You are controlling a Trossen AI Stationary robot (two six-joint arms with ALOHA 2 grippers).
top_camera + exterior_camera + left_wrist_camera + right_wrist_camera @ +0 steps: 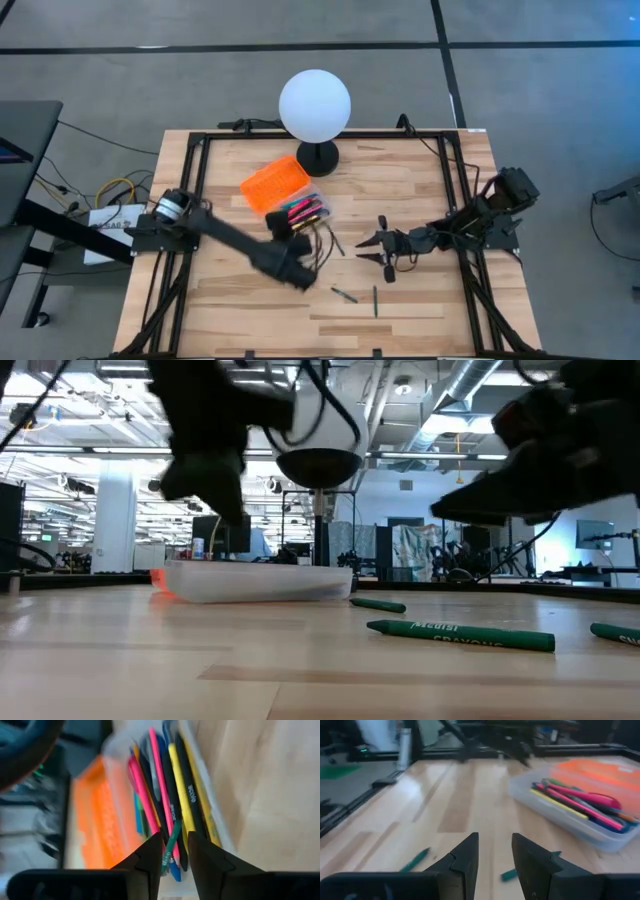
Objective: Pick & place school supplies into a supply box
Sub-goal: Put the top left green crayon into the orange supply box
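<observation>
School supplies, thin pink, yellow and black pens, mostly fill the clear plastic supply box with its orange ribbed lid open at mid-counter. Three green crayons remain on the wooden counter. Left end effector hovers over the box, fingers parted around a green pencil, grip unclear. Right end effector waits open nearby.

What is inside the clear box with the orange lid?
The supply box holds a pile of pens and pencils: pink, yellow, black, blue, plus one green one dropping in between the left gripper's jaws. Anything underneath the pile is covered.
</observation>
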